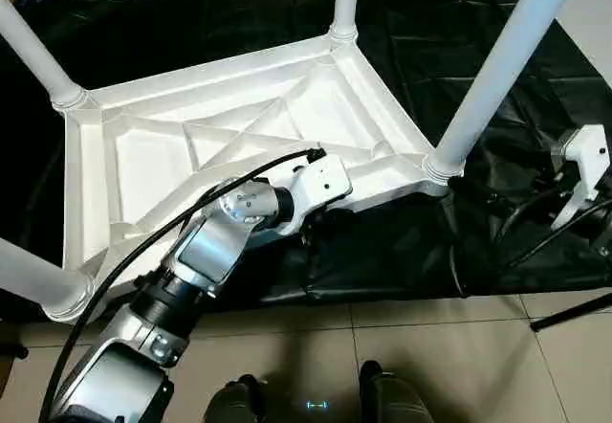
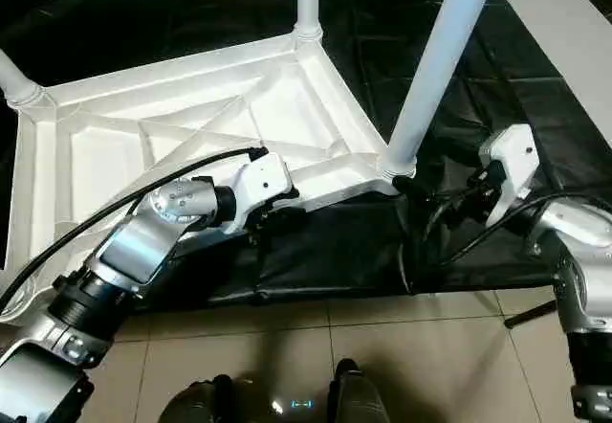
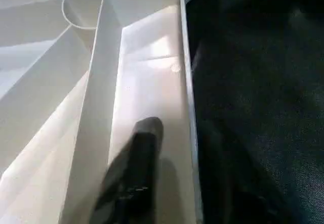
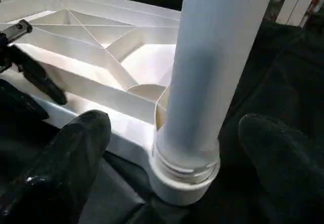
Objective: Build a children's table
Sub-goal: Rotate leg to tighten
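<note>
Fingers of the right gripper are gaping wide around 1 leg; the left gripper is straddling the tabletop rim, partly parted.

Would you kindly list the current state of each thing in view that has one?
tabletop: upside down on the black cloth, ribs facing up.
legs: four standing in the corner sockets.
left gripper: at the tabletop's near rim, one finger inside the channel.
right gripper: open, fingers either side of the near right leg, not touching.
</note>
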Controlling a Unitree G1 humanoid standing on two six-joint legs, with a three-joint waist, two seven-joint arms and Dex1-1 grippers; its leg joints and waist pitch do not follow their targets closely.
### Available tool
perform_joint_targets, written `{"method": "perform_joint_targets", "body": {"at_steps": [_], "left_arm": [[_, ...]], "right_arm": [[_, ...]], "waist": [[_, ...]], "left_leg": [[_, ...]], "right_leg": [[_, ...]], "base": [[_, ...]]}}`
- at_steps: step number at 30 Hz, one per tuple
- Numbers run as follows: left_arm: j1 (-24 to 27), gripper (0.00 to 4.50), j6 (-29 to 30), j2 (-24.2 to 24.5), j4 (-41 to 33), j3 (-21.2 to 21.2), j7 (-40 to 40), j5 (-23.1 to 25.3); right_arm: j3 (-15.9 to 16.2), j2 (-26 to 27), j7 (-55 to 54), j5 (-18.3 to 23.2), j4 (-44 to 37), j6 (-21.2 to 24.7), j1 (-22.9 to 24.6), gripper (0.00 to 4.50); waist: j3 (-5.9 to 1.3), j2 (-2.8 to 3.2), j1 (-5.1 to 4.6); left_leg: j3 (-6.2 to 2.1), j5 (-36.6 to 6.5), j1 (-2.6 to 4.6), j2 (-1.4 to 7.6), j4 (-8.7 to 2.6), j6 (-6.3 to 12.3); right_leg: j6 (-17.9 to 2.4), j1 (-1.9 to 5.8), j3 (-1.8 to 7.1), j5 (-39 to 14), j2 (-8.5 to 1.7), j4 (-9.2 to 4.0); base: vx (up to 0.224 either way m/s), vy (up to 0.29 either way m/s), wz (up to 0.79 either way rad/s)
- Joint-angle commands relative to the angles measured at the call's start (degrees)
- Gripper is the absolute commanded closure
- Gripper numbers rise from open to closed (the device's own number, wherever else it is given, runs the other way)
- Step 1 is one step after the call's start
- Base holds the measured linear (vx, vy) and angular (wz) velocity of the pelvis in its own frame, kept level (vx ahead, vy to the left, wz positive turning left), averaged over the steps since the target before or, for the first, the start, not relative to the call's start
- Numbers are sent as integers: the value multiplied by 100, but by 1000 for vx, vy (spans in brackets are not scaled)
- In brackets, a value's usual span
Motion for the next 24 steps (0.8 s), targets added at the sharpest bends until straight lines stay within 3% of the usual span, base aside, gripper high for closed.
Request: {"method": "perform_joint_targets", "body": {"at_steps": [1, 2, 6, 13, 19, 24], "left_arm": [[25, 337, 250, 55, 26, -118, -108, 89], [13, 362, 298, 40, 28, -113, -110, 96], [-52, 375, 350, 79, 74, -164, -190, 127], [-66, 446, 331, 263, 38, -259, -410, 112], [97, 449, 24, 464, -109, -363, -716, 27], [352, 449, -433, 695, -302, -471, -1025, -56]], "right_arm": [[-61, -121, 46, -69, 20, -32, -71, 0], [-55, -139, 55, -93, 30, -40, -87, 0], [-72, -126, 38, -118, 109, -93, -186, 0], [-6, -7, 373, -6, 418, -183, -398, 0], [146, 95, 656, 12, 660, -284, -573, 0], [364, 130, 696, -405, 1141, -605, -698, 0]], "waist": [[-521, -100, 16], [-520, -101, 17], [-521, -86, 15], [-510, -122, -3], [-510, -166, -17], [-509, -166, -7]], "left_leg": [[35, -694, 82, -19, -268, 1007], [34, -658, 78, -18, -267, 1024], [38, -629, 77, -27, -257, 1077], [35, -713, 62, -28, -260, 1072], [35, -621, 62, -22, -259, 1102], [45, -504, 81, -6, -252, 1120]], "right_leg": [[-1574, 462, 26, -922, -46, -242], [-1588, 467, 24, -876, -45, -235], [-1653, 467, 19, -787, -43, -234], [-1639, 472, 17, -941, -50, -235], [-1604, 464, 16, -974, -51, -220], [-1634, 437, 21, -909, -55, -202]], "base": [[0, 0, 0], [0, 0, 0], [0, 0, 0], [0, 0, 0], [0, 0, 0], [0, 0, 0]]}}
